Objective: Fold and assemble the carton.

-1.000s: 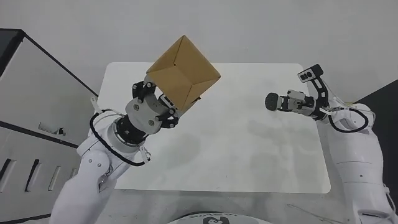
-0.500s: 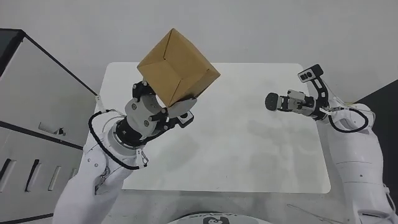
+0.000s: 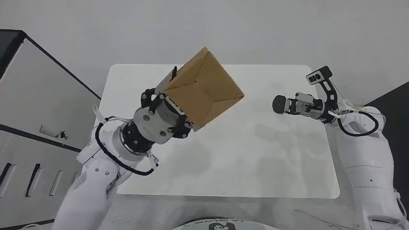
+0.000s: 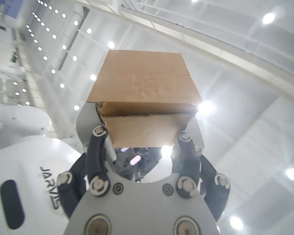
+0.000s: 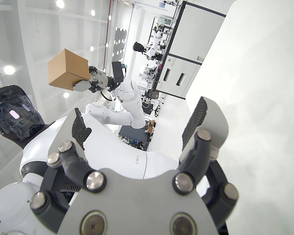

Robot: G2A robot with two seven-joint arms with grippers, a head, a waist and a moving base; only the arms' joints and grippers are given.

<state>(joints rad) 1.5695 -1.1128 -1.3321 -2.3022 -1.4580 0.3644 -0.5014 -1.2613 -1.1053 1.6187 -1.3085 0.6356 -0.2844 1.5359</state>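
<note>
- The carton (image 3: 206,89) sits centre-left in the top view, held in the air above the upper-left part of the bench (image 3: 268,160) and tilted with one corner up.
- The left jaws are closed on opposite sides of the carton's near end. In the left wrist view that end (image 4: 142,133) is held between the two fingers.
- The right jaws are wide and empty, at the right of the top view over the bench's edge and well apart from the carton.
- I judge the body is already squared up and the visible end closed, so the step in hand is finishing the gripped end.
- Next I need a second contact: either bring the carton to the right jaws, or set it on the bench so the carton can be released and the end flap folded in.
- I can't tell how many flaps at that end are loose.
</note>
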